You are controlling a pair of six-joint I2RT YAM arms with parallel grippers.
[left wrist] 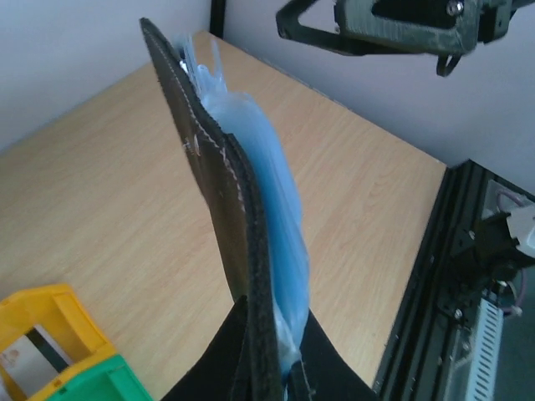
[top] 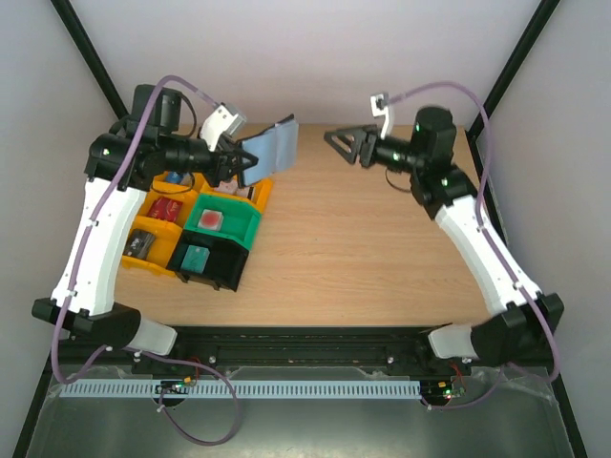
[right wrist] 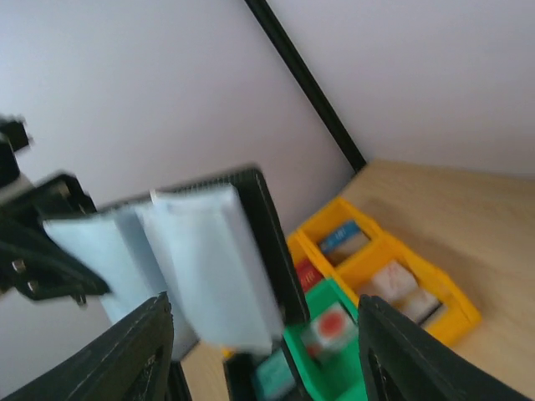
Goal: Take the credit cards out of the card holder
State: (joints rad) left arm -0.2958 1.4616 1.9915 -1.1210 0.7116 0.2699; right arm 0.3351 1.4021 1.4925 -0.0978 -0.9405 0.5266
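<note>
Our left gripper (top: pixel 239 164) pinches the card holder (top: pixel 275 145), open in the air above the bins (top: pixel 250 221). Our right gripper (top: pixel 336 143) faces it, spread, empty and apart. Whether credit cards sit inside, we cannot tell.

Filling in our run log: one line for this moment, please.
left gripper: shut on holder, held above table | holder: open, pockets facing right gripper | right gripper: open, apart from holder

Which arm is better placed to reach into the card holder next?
Right. The right gripper is open, empty and faces the clear pockets of the card holder, not touching it. The left gripper is shut on the card holder, holding it up.
</note>
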